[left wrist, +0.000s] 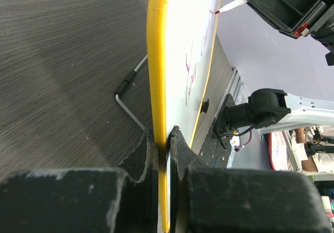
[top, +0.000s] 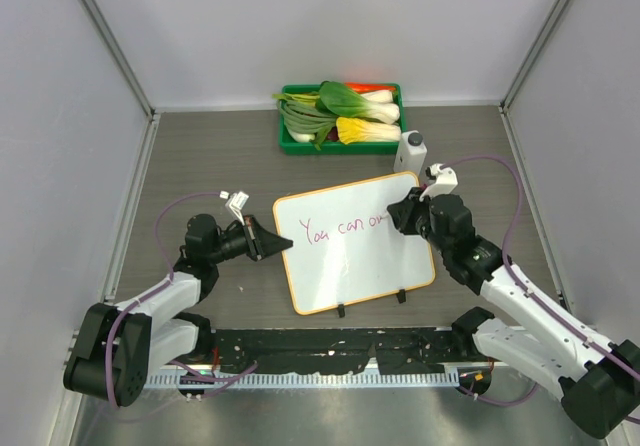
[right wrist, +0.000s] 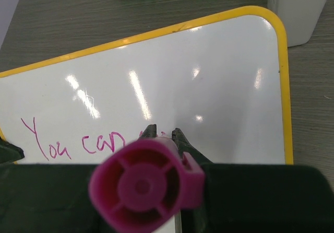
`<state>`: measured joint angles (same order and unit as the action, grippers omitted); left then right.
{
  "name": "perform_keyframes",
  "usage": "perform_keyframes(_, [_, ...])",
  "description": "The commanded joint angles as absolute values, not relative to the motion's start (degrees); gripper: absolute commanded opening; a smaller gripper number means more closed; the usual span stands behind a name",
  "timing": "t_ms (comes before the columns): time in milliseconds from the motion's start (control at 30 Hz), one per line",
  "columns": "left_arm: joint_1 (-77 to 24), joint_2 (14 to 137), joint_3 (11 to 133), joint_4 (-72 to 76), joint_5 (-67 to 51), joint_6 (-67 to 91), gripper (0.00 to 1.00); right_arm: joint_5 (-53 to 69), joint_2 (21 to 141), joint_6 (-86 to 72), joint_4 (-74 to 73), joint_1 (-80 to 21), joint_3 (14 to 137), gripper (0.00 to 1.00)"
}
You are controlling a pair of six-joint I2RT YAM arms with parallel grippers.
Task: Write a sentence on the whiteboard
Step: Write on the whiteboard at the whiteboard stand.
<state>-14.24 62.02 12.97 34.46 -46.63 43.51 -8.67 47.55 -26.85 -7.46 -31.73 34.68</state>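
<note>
Whiteboard propped on table, just nearer than green tray. Left gripper clenched on its left rim. Right gripper grasps magenta marker, tip at end of sentence, "You can o…".

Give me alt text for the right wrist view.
The right gripper clamps a pink marker, its round end cap toward the camera, over the whiteboard. Pink writing reads "You can", with more hidden behind the gripper.
</note>
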Motion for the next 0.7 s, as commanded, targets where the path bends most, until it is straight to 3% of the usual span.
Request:
perform_keyframes(0, [-14.15, 62.84, 13.27, 32.17, -42.36, 37.79, 0.00, -9.40, 48.34, -26.02, -6.15, -31.55, 34.72, 0.01])
perform_keyframes(667, [-14.15, 63.02, 13.36, 32.26, -42.54, 37.79, 0.00, -16.26, 48.95, -25.40, -8.79, -31.55, 36.39, 0.01])
